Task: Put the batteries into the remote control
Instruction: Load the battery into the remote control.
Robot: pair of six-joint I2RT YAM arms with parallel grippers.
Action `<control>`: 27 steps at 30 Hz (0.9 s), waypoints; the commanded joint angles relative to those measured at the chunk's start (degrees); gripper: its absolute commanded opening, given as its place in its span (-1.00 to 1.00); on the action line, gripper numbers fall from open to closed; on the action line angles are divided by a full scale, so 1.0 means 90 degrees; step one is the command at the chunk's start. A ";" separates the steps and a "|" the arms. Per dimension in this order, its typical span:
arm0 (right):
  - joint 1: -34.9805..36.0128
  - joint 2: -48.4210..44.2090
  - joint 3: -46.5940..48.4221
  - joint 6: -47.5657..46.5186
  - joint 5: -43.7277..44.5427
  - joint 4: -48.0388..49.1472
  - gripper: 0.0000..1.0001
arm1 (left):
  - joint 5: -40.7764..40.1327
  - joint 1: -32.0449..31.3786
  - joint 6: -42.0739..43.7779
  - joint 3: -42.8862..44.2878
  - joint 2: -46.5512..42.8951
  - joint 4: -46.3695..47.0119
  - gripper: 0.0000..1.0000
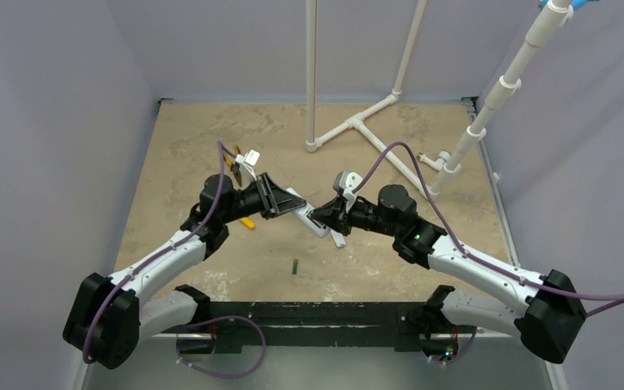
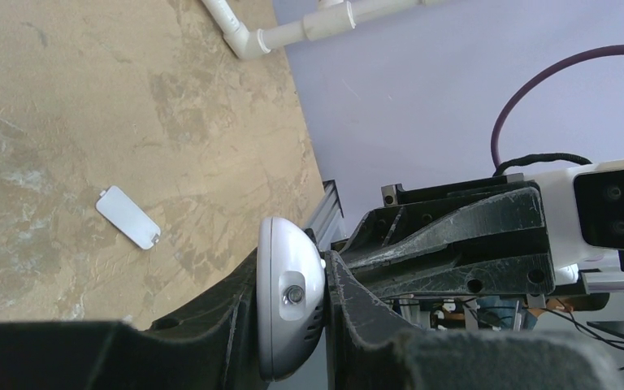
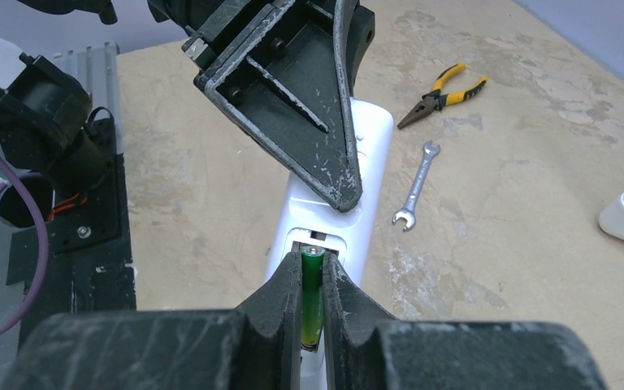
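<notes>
Above the tabletop (image 1: 211,146), the white remote control (image 3: 374,146) hangs clamped in the closed left hand (image 2: 292,276), while the right hand (image 3: 313,272) pinches a green battery (image 3: 312,301) at the remote's open compartment; pushed in crooked, it could jam, slip free, or twist the remote loose.

Overhead, two wrists; shared remote control (image 3: 371,150)

White remote (image 3: 374,154); green battery (image 3: 312,284), yellowish at 1 end. Tan, mottled table (image 1: 203,138). Yellow-handled pliers (image 3: 447,88), silver wrench (image 3: 416,185), white pipes (image 1: 357,123), white cover (image 2: 127,217), purple cable (image 1: 393,145), lavender walls (image 1: 49,122).
</notes>
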 commanded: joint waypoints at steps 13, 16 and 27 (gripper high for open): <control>-0.0038 0.0419 0.0260 -0.0478 0.0661 -0.0819 -1.00 | 0.0274 -0.0048 -0.0181 0.0380 0.0121 0.0602 -1.00; -0.0038 0.0509 0.0312 -0.0544 0.0720 -0.0904 -1.00 | 0.0277 -0.0047 -0.0180 0.0379 0.0119 0.0611 -1.00; -0.0037 0.0473 0.0321 -0.0793 0.1100 -0.1121 -1.00 | 0.0302 -0.0049 -0.0193 0.0429 0.0247 0.0680 -1.00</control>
